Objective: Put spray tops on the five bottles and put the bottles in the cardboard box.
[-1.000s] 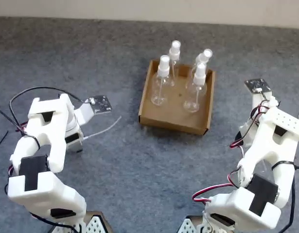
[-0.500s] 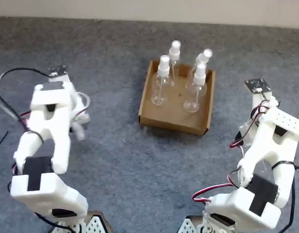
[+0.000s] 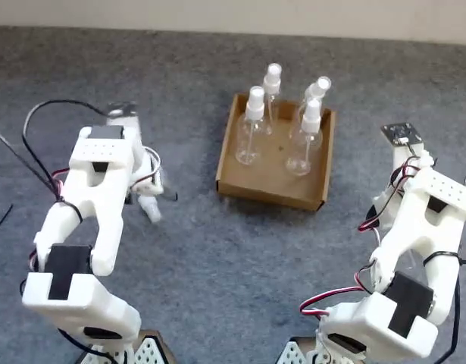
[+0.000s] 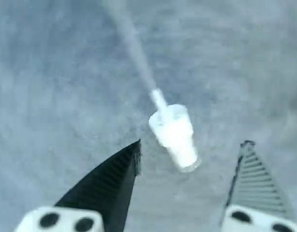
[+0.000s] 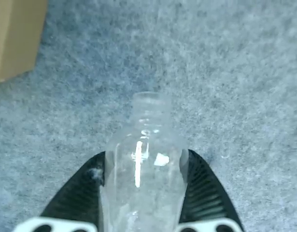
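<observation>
**Landmark.** We take the shallow brown cardboard box [image 3: 267, 189] as our reference. It rests on the grey carpet-like tabletop [image 3: 195, 91]. Inside it stand four clear plastic bottles with white spray tops [image 3: 248, 136], two toward its far wall and two nearer its middle.

**Left of the box.** Well apart from the box, we find the white left arm [image 3: 96, 189] bent over the tabletop. Its wrist view shows the left gripper [image 4: 191, 143] with its fingers [image 4: 114, 179] spread wide and holding nothing. Between them, touching neither, the loose white plastic spray top [image 4: 173, 133] lies on its side on the tabletop. Its thin translucent dip tube [image 4: 131, 43] points away from the fingers.

**Right of the box.** Here we see the white right arm [image 3: 422, 220]. In its wrist view the right gripper [image 5: 147, 155] has its black fingers [image 5: 201, 188] closed against both sides of the uncapped clear plastic bottle [image 5: 144, 135]. The bottle's open threaded neck points away from the gripper. A corner of the box [image 5: 15, 38] shows beyond the bottle and off to one side, apart from it. We cannot tell whether the bottle touches the tabletop.
</observation>
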Robot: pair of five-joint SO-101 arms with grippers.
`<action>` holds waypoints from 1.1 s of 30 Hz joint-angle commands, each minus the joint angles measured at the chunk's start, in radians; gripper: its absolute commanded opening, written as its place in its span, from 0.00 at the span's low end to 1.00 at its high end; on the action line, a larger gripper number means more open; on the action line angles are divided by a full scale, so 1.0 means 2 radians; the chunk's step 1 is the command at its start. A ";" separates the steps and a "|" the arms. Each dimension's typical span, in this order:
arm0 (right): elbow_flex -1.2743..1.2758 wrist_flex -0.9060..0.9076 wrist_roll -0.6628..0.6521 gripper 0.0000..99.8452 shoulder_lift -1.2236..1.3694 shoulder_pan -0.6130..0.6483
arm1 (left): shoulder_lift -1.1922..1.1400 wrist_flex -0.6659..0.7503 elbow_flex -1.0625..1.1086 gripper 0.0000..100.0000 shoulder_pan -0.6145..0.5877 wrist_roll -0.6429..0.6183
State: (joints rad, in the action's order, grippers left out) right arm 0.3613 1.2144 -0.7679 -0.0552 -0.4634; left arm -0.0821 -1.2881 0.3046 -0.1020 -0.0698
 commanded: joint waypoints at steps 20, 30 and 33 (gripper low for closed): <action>-0.007 -0.003 -0.004 0.00 -0.007 0.016 | 0.020 0.101 0.058 0.24 0.025 0.898; -0.007 -0.003 -0.004 0.00 -0.007 0.026 | 0.021 0.127 0.071 0.24 0.053 0.896; -0.007 -0.003 -0.004 0.00 -0.007 0.026 | 0.024 0.127 0.070 0.24 0.050 0.896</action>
State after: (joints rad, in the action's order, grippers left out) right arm 0.3613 1.2144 -0.7679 -0.0552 -0.4219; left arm -0.0667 -1.0395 0.4503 -0.0146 1.3955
